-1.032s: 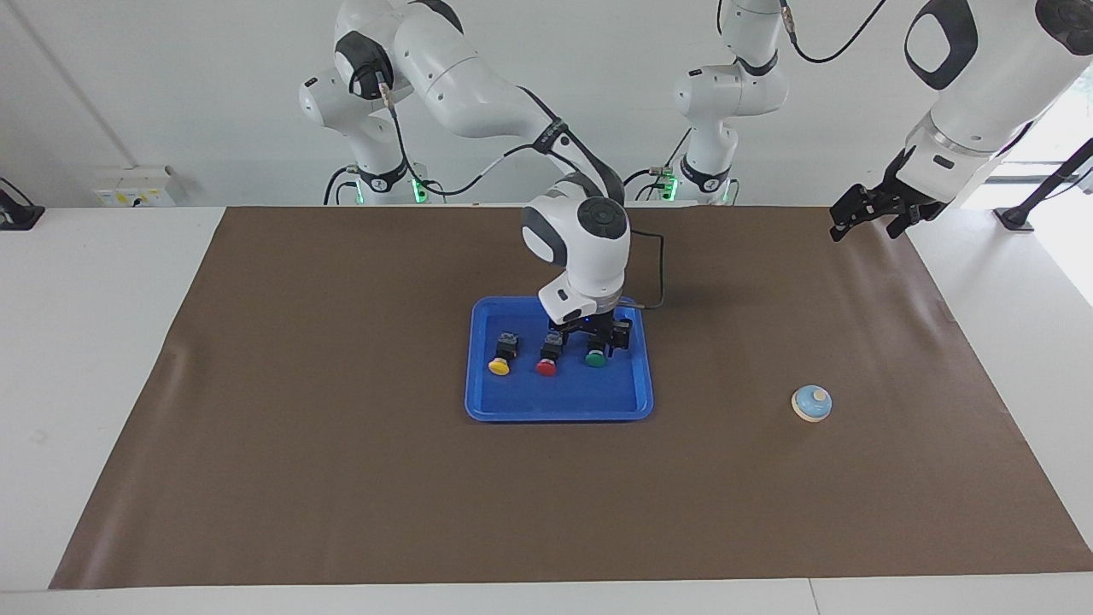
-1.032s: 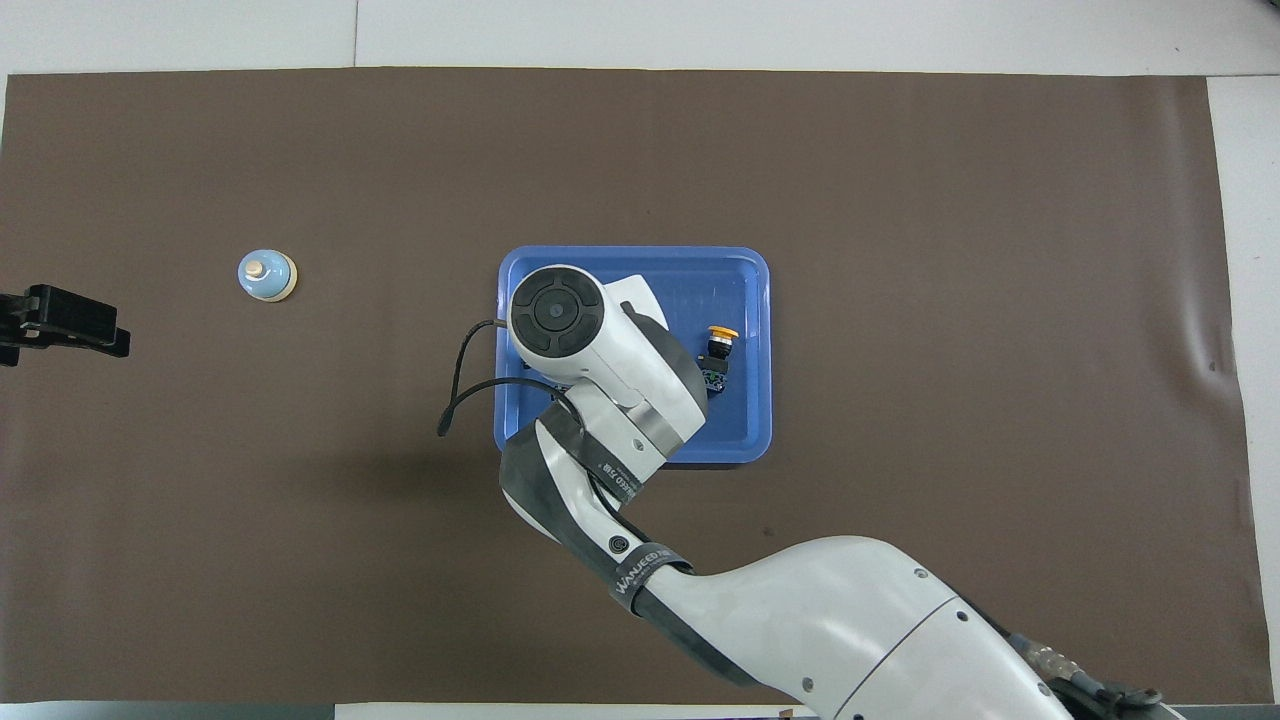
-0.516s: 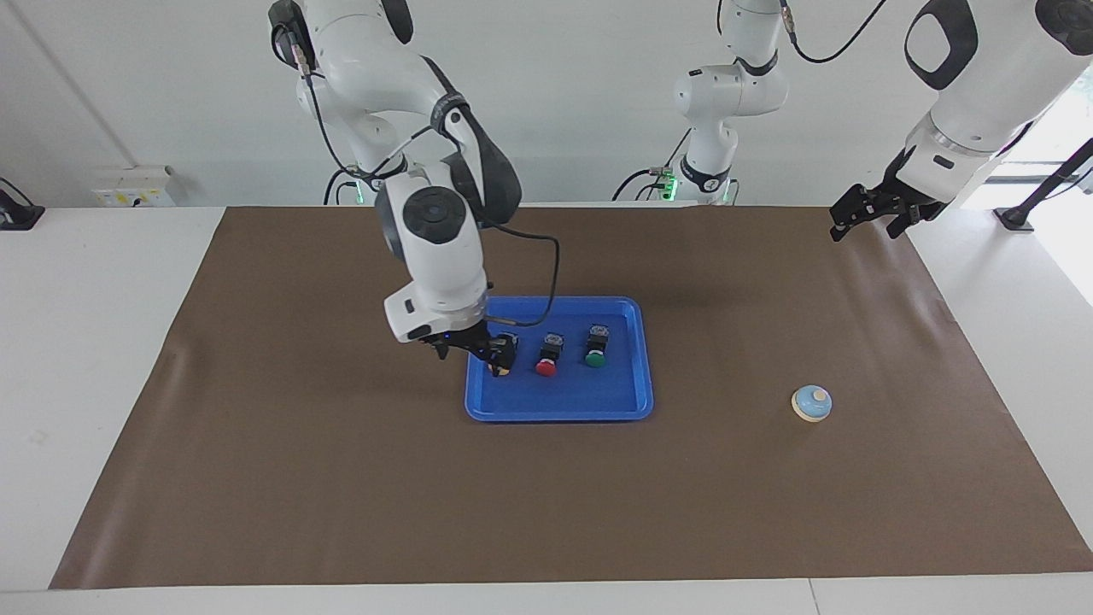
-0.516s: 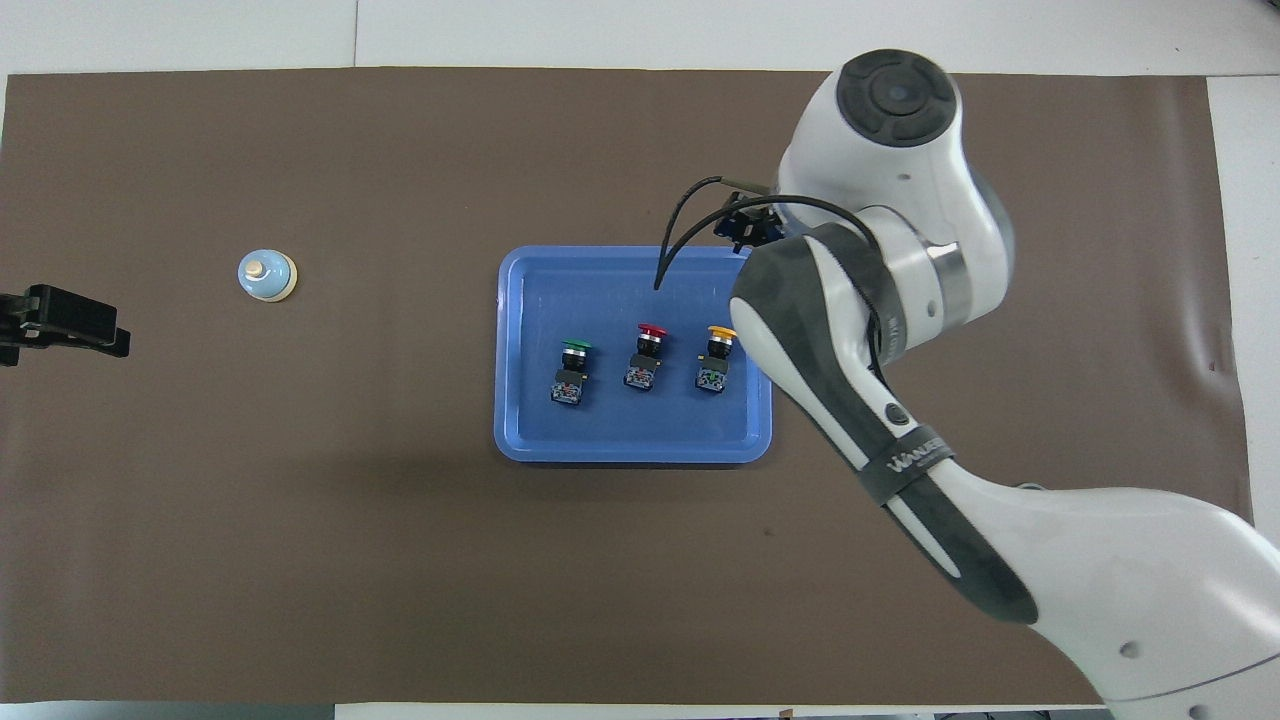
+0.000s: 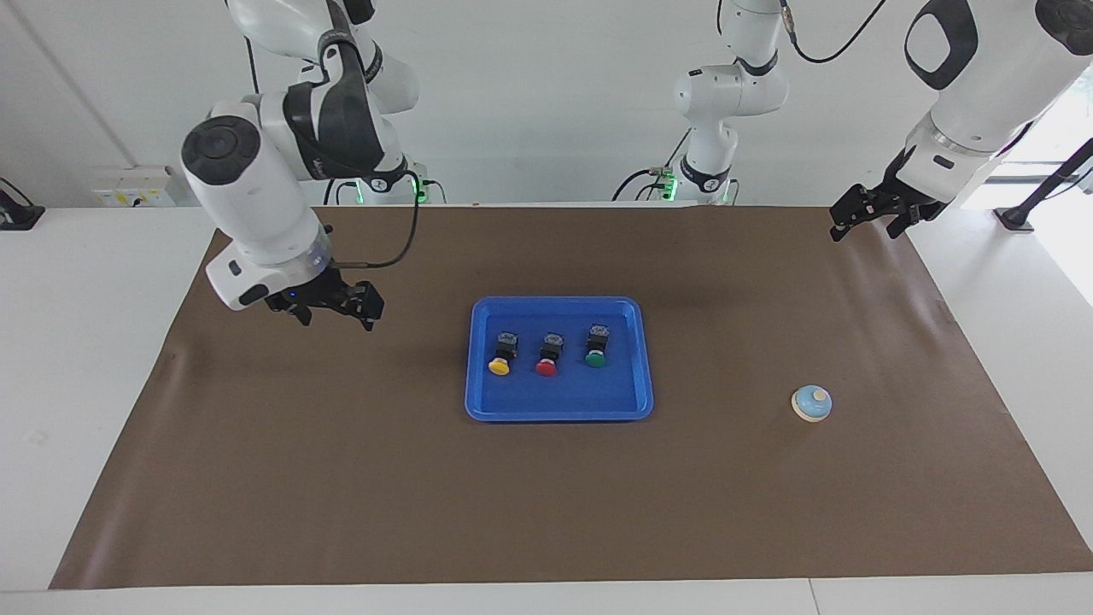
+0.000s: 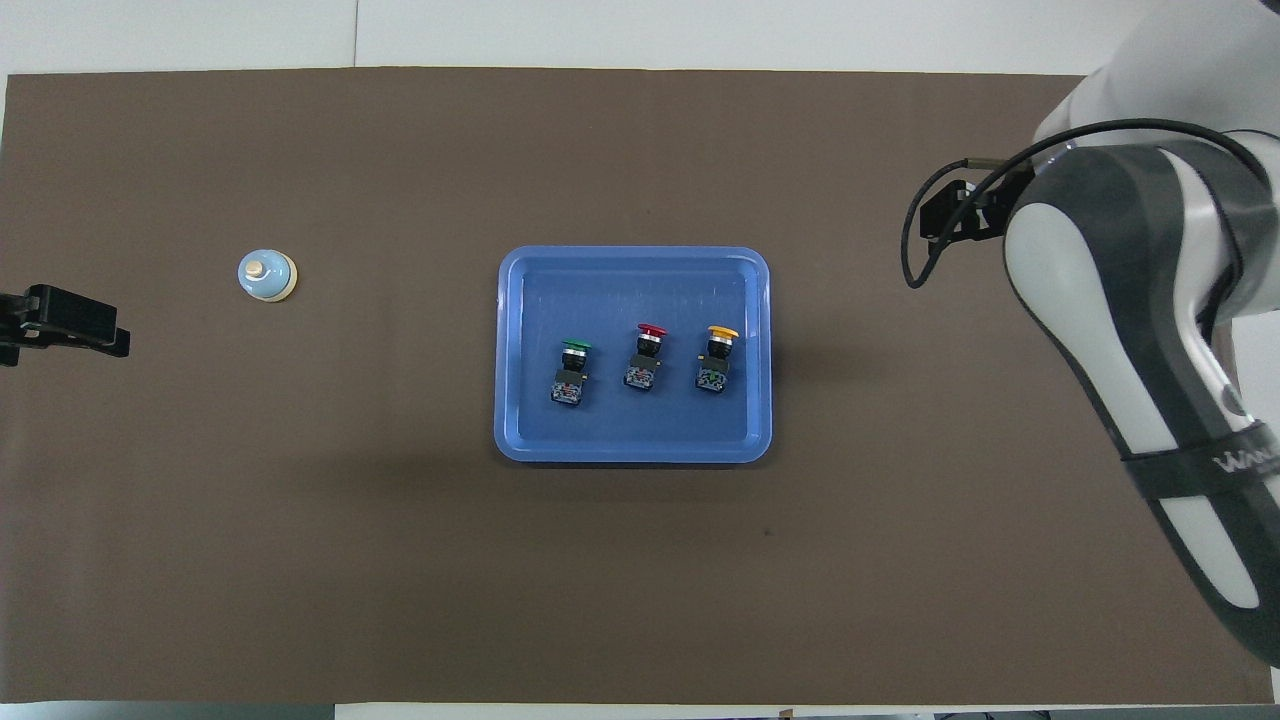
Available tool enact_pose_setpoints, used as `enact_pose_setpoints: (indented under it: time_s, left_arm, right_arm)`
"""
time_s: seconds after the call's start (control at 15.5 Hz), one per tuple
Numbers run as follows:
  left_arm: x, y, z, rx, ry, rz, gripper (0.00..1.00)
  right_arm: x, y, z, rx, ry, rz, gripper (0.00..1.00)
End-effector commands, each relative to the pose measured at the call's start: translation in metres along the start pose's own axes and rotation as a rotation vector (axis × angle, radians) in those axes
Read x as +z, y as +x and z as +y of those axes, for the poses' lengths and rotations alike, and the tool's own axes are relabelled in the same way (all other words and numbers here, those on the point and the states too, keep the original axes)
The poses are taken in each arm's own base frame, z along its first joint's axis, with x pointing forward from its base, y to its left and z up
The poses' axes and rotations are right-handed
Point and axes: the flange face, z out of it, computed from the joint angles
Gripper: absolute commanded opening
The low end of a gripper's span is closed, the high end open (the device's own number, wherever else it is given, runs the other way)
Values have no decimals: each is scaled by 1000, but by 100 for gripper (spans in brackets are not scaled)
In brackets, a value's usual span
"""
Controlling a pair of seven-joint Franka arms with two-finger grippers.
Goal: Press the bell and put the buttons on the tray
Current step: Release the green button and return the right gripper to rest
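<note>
The right arm carries a dark band with pale letters, partly cut off, reading roughly "WAN". No other text is readable.

1. A brown mat covers most of the table and lies flat, with a slight crease near its edge toward the right arm's end.
2. The white table shows as bare strips around the mat at both ends and along the edge farthest from the robots.
3. A white socket box with a yellow label sits on the wall at the right arm's end.
4. A black stand foot rests on the white tabletop at the left arm's end, just off the mat's corner.
5. A plain white wall rises above the table's robot-side edge.
</note>
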Motion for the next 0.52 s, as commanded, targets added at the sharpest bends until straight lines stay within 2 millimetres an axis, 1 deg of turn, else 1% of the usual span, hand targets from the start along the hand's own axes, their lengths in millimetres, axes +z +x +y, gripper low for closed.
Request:
enact_pose_setpoints:
  time_s: [0.0,0.13,0.19,0.26,0.32,0.39,0.45]
  left_arm:
    - [-5,-3,-1,2,12,1,100]
    - [-5,-3,-1,2,12,1,100]
    - [-5,-3,-2,1,12,1,100]
    - [-5,-3,-2,-5,12,6,100]
    - [-5,-1,-4,-22,13,17,100]
    - [-2,4,-4,-19,14,61,72]
    - [-1,8,-4,-25,15,104,24]
  right_arm:
    - [-29,-31,28,-63,14,-28,100]
    - [-51,-57,41,-79,9,-41,100]
    - [-57,-68,48,-70,7,-43,100]
    - [-63,-81,48,-70,4,-39,100]
    - [-63,-90,49,-70,3,-43,100]
    - [-64,-95,50,-69,0,-44,100]
    - [-62,-94,52,-71,0,-47,100]
